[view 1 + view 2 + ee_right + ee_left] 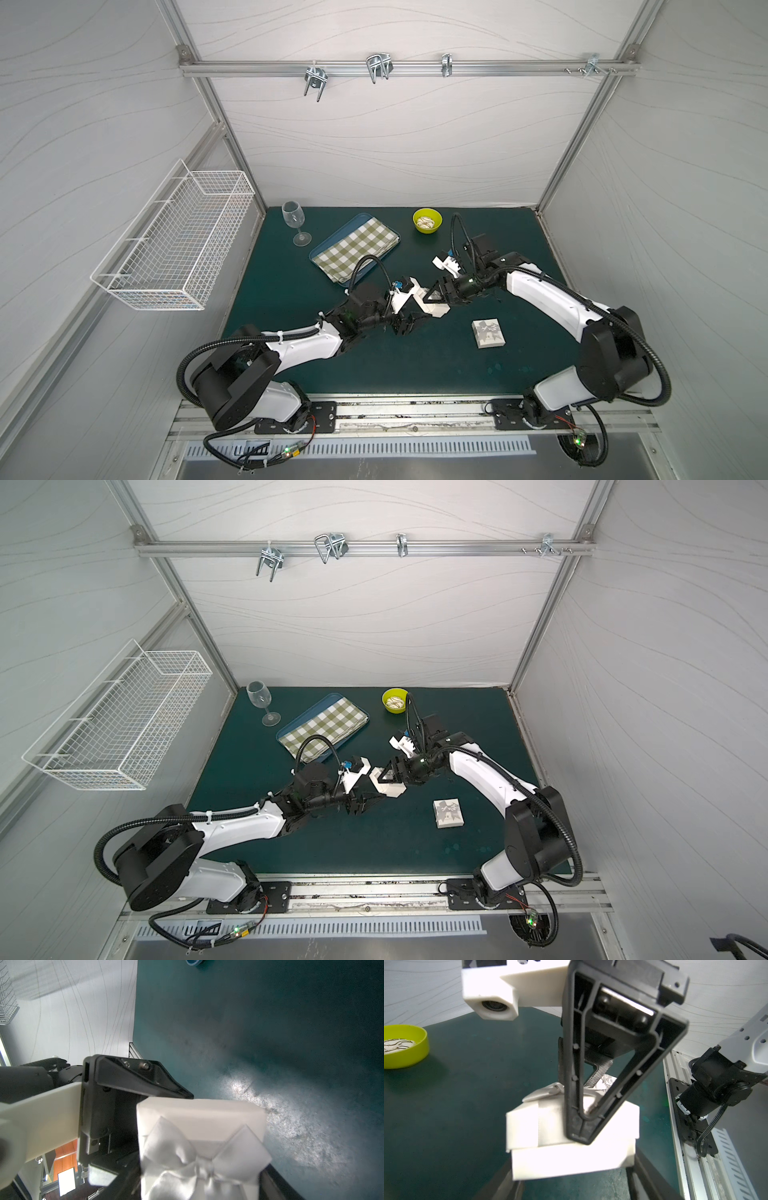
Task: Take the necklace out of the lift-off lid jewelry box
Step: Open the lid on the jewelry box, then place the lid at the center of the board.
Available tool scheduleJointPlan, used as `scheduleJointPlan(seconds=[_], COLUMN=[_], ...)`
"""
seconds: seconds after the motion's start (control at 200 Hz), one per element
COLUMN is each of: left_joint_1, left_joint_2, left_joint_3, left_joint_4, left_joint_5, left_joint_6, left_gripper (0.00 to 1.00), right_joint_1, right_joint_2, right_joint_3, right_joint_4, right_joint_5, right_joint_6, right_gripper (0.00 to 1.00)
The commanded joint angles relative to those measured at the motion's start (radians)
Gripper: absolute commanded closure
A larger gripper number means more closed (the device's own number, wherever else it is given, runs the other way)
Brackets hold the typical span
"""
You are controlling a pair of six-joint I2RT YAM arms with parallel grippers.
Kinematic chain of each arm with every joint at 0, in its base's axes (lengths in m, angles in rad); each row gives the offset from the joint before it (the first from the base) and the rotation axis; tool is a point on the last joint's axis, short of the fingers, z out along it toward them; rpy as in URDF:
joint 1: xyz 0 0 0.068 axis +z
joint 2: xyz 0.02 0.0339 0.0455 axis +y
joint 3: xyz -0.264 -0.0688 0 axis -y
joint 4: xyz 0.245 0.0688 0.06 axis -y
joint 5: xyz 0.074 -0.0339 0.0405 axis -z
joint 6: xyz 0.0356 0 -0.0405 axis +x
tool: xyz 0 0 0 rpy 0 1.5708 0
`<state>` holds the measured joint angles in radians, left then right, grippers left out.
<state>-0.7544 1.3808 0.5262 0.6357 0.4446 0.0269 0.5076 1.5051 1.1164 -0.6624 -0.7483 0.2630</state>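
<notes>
Green table [291,365], white jewelry box [437,309] at its middle. Left fingers [415,322] closed onto the base [571,1165], one finger each side. Right fingers [435,294] clamp the lid [197,1115] from the right, held wide by its sides. Lid on base. Patterned white block [489,332] to the right and nearer, apart from the box. Satin bow [199,1163] on lid top. Necklace hidden, can't see it.

One box [436,309], one glass [293,220], one bowl [428,230]
</notes>
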Motion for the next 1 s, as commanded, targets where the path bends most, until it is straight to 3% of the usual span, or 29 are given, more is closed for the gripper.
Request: scheduleJointPlan(seconds=[0.0,0.655,0.825,0.995], left_joint_1=[-0.002,-0.002,-0.003,-0.003], left_joint_2=[-0.024,-0.058,-0.093,-0.133], left_joint_3=[-0.012,-0.124,-0.165,-0.19], left_joint_4=[0.059,0.194,0.213,0.208], left_joint_5=[-0.011,-0.113,-0.131,-0.148], left_joint_6=[0.04,0.024,0.018,0.027], left_gripper=[0.5,0.57,0.58,0.59], right_joint_1=[0.002,-0.037,-0.108,-0.202], right_joint_2=[0.003,0.027,0.051,0.176], right_joint_3=[0.043,0.111,0.139,0.186], right_joint_4=[0.003,-0.025,-0.06,-0.092], right_joint_5=[-0.052,-0.054,0.068,0.254], right_joint_6=[0.001,-0.008,-0.044,-0.086], right_gripper=[0.3,0.29,0.28,0.28])
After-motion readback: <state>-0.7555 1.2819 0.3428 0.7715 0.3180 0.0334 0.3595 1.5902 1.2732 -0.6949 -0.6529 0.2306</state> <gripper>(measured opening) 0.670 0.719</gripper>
